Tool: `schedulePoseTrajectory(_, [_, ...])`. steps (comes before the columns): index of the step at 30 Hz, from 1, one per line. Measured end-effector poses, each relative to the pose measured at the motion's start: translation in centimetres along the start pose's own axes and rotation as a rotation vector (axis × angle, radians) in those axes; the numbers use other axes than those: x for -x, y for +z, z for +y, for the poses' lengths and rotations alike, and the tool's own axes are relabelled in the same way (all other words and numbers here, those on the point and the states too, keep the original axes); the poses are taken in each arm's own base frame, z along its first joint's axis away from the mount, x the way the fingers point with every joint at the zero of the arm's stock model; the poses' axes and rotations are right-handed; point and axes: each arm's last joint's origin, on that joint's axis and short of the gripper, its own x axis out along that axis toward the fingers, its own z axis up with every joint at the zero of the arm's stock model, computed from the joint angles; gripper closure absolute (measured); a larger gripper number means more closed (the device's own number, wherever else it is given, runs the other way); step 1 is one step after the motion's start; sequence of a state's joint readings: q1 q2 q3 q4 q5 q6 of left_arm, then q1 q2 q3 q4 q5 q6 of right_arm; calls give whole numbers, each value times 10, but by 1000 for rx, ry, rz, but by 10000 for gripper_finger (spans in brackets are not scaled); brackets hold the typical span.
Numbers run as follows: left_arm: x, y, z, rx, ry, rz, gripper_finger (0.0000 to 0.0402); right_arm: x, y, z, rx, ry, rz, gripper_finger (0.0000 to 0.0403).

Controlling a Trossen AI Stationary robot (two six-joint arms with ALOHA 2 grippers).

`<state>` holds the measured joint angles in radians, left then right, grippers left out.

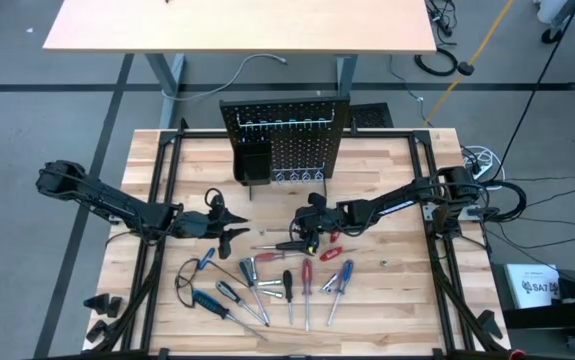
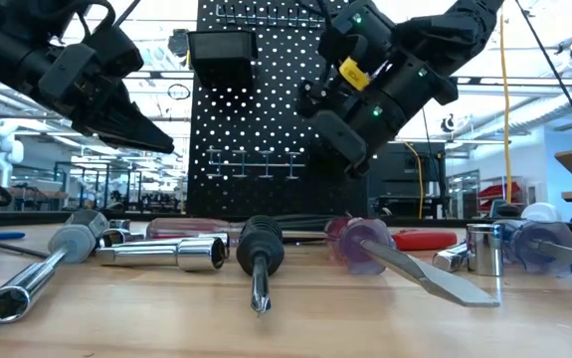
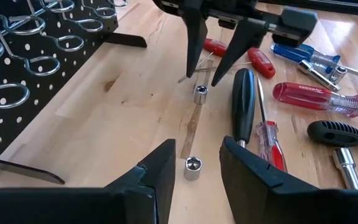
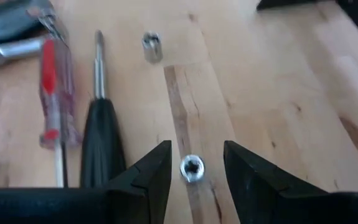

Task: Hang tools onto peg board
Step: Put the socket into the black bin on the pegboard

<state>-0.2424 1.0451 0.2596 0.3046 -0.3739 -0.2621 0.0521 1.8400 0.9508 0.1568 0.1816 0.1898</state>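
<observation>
On the left of the pale wooden counter (image 1: 387,280), the left gripper (image 1: 233,226) hovered low above the boards with its dark fingers (image 3: 160,168) parted and nothing between them; a small silvery metal socket (image 3: 193,168) lay on the wood just ahead of the gap. In front of that gripper, nearer the counter's front edge, most of the tools were spread in a loose fan: a blue-handled screwdriver (image 1: 207,301), chrome nut drivers (image 1: 253,272), a black-handled screwdriver (image 1: 288,283) and a red-handled screwdriver (image 1: 307,273). At the back of the counter, between the two arms, stood the small black perforated peg board (image 1: 302,140), upright, with a row of metal hooks (image 1: 282,125) and a small black bin (image 1: 251,162) fixed to its left part. To the right of centre, the right gripper (image 1: 309,222) pointed down at the counter, its fingers (image 4: 150,171) likewise apart and empty, straddling a second silvery socket (image 4: 192,168) that rested on the wood beside a black-handled driver (image 4: 101,140) and a clear red screwdriver (image 4: 53,93). Red-handled screwdrivers (image 1: 329,238) lay just beside that gripper.
</observation>
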Motion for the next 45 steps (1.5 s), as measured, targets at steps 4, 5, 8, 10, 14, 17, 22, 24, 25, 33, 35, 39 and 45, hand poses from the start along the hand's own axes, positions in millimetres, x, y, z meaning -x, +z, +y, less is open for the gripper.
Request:
schedulePoseTrajectory(4, [0,0,0,90,12,-4,274,1,-1,3,8,7,6,266])
schedulePoseTrajectory(5, [0,0,0,110,11,-5,274,1,-2,4,11,9,12,266])
schedulePoseTrajectory(8, [0,0,0,151,-9,1,274,2,-6,8,26,12,45,266])
schedulePoseTrajectory(10, [0,0,-2,151,-39,9,274,7,-7,12,38,14,68,266])
schedulePoseTrajectory(14, [1,0,-4,129,-46,10,274,21,-1,20,45,32,48,266])
schedulePoseTrajectory(17, [2,-2,-7,63,-62,14,274,35,5,27,56,38,18,266])
schedulePoseTrajectory(22, [-3,-10,-12,-59,-54,57,274,53,12,37,71,25,-35,266])
schedulePoseTrajectory(24, [-6,-12,-12,-99,-20,56,274,56,13,39,69,32,-41,266])
schedulePoseTrajectory(25, [-8,-12,-12,-125,-14,47,274,56,12,40,65,34,-39,266])
schedulePoseTrajectory(33, [-26,-15,-10,-213,44,89,270,55,12,41,55,32,-36,266])
schedulePoseTrajectory(35, [-33,-12,-10,-187,42,101,259,55,12,38,56,24,-36,266])
schedulePoseTrajectory(39, [-45,-6,-8,-151,59,142,220,53,14,31,55,4,-33,266])
schedulePoseTrajectory(45, [-52,-8,-3,-108,39,183,182,51,12,23,61,-18,4,266])
